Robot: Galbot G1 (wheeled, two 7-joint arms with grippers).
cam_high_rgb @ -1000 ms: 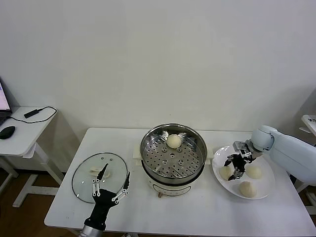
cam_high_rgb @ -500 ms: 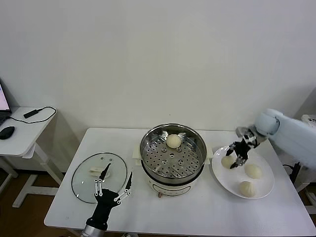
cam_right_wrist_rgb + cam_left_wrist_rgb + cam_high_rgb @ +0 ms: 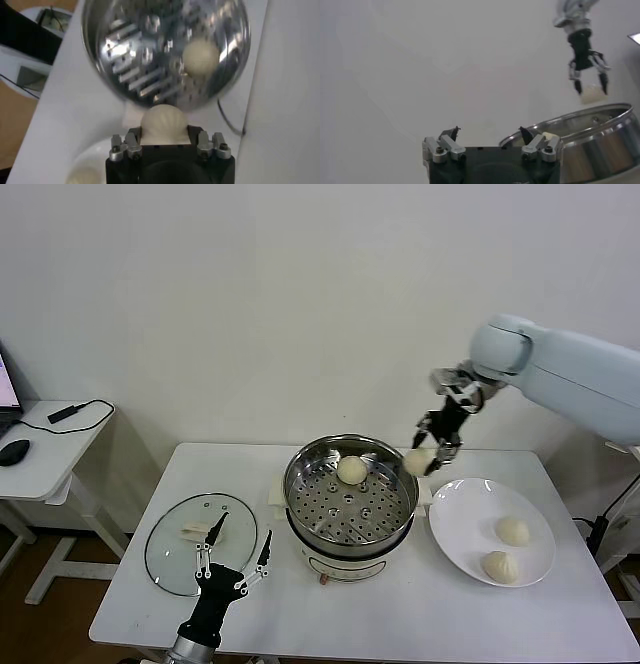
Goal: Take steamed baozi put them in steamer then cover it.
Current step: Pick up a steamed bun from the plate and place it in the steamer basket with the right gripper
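A: Where is the baozi that is being carried?

B: The held baozi (image 3: 418,462) hangs in the air at the steamer's (image 3: 351,490) 2 o'clock rim, clamped in the right tool (image 3: 430,452), whose fingers are closed around the bun. In the right wrist view that same bun (image 3: 163,123) sits between the tool's fingers with the perforated basket beyond it.

A: And the other buns?

B: One baozi in the steamer (image 3: 351,470) lies on the perforated floor toward 12 o'clock. Two plate baozi (image 3: 513,530) lie on the white plate (image 3: 468,524), one at about 3 o'clock of the plate, the other near 5 o'clock, apart from each other.

A: How does the steamer stand?

B: The shiny basket sits on the white cooker base (image 3: 330,565), near the middle of the counter (image 3: 420,614). The plate lies just beside it at 3 o'clock.

A: The cover?

B: The glass lid (image 3: 200,542) lies flat on the counter at the steamer's 9 o'clock, its white handle (image 3: 195,530) on top.

A: The other arm?

B: The left tool (image 3: 236,558) hovers at the lid's 6 o'clock edge, fingers spread wide and holding nothing. Its wrist view shows the steamer rim and, farther off, the right tool with its bun.

A: Anything else around?

B: A small side table (image 3: 40,452) stands at 9 o'clock of the counter, carrying a mouse (image 3: 14,451) and a cabled black device (image 3: 64,413).
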